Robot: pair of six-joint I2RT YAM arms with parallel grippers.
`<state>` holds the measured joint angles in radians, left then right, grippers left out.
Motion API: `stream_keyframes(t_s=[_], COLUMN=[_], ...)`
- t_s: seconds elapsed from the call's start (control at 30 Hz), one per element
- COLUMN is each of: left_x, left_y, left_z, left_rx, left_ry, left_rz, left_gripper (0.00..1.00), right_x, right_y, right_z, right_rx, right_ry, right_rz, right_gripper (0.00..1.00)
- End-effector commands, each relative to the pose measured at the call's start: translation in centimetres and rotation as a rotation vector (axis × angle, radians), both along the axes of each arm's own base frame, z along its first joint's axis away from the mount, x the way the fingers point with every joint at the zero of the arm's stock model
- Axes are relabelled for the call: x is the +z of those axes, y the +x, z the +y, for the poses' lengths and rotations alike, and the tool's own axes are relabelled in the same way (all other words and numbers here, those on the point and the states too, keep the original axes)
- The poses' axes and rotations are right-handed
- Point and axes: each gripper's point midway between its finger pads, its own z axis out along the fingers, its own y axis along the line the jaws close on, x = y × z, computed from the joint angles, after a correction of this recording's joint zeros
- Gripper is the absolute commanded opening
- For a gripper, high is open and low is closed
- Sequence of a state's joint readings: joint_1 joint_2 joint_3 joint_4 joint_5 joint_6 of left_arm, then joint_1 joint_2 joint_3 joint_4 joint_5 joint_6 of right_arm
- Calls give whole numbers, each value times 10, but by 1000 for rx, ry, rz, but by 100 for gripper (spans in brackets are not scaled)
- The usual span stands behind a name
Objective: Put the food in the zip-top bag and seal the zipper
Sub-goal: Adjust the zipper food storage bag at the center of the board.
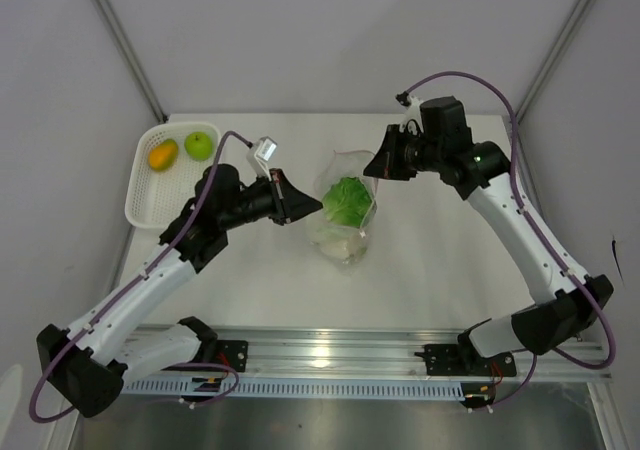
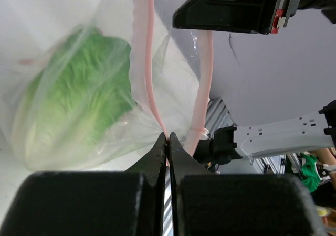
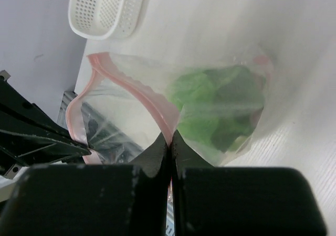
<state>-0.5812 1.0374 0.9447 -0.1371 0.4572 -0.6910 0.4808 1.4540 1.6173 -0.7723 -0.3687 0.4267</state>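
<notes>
The clear zip-top bag (image 1: 345,208) hangs at the table's middle between both grippers, its mouth held open. Inside lies the leafy green cabbage (image 1: 348,198) above a whitish piece (image 1: 338,242). My left gripper (image 1: 318,206) is shut on the pink zipper strip (image 2: 152,73) at the bag's left corner. My right gripper (image 1: 370,170) is shut on the zipper strip (image 3: 152,102) at the right corner. The cabbage also shows in the left wrist view (image 2: 79,105) and in the right wrist view (image 3: 220,105). The green apple (image 1: 199,145) and orange fruit (image 1: 162,155) lie in the basket.
The white mesh basket (image 1: 145,200) stands at the back left, also seen in the right wrist view (image 3: 107,10). Grey walls close the table at back and sides. A metal rail (image 1: 330,355) runs along the near edge.
</notes>
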Motion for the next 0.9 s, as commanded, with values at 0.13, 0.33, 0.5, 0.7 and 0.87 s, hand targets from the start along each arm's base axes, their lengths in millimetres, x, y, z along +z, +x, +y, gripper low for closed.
stream_keyframes(t_s=[0.13, 0.33, 0.5, 0.7, 0.87], left_x=[-14, 67, 57, -49, 16], left_y=[2, -13, -4, 8, 5], left_z=[-4, 8, 15, 9, 23], left_rx=[-30, -15, 44, 44, 91], left_ry=[19, -100, -45, 75, 0], left_rz=[22, -190, -186, 47, -141], left_gripper=[1, 1, 1, 1, 1], right_x=[-16, 44, 39, -50, -11], right_y=[0, -5, -3, 8, 11], right_z=[-6, -8, -17, -17, -18], right_rx=[-11, 3, -39, -54, -43], right_ry=[8, 73, 59, -30, -12], right_rz=[-2, -157, -174, 76, -33], right_gripper=[0, 0, 1, 0, 0])
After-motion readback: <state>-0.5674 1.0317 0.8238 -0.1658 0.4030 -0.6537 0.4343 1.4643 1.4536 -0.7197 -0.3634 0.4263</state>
